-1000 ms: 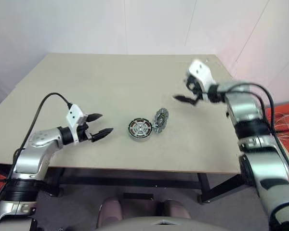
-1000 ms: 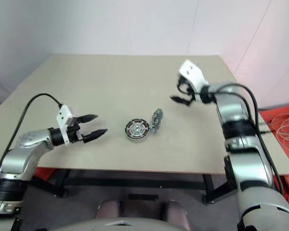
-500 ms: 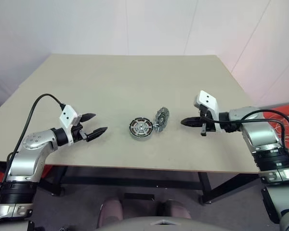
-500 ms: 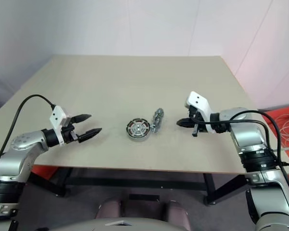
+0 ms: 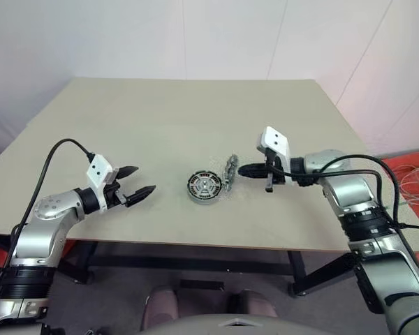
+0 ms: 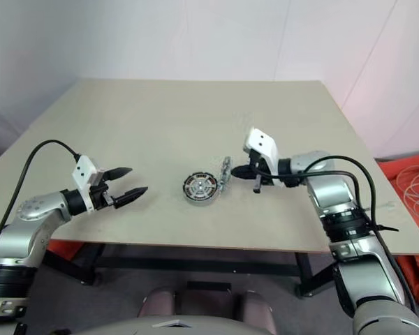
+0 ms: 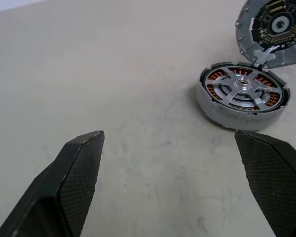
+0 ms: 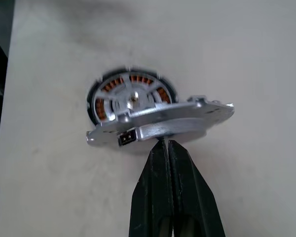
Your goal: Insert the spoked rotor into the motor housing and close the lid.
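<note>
The motor housing (image 5: 204, 186) lies flat mid-table, its copper windings ringing a silver hub. Inside it sits the spoked rotor (image 7: 242, 89), silver spokes meeting the hub. The lid (image 5: 229, 171) stands nearly on edge at the housing's right rim, its ribbed face (image 7: 276, 24) turned toward the housing. My right gripper (image 5: 241, 169) is shut with nothing between its fingers. Its tips (image 8: 165, 144) rest against the lid's plain outer side (image 8: 163, 121). My left gripper (image 5: 141, 180) hovers open to the left of the housing, well apart from it, pointing at it (image 7: 167, 133).
The beige table (image 5: 160, 118) stretches bare around the parts. Its front edge (image 5: 195, 246) runs just below both arms. A black cable (image 5: 52, 164) loops off my left wrist, and another (image 5: 366, 164) arches over my right forearm.
My right gripper shut and swept from the table's far right in to the lid. The lid now stands more upright. My left gripper has stayed put.
</note>
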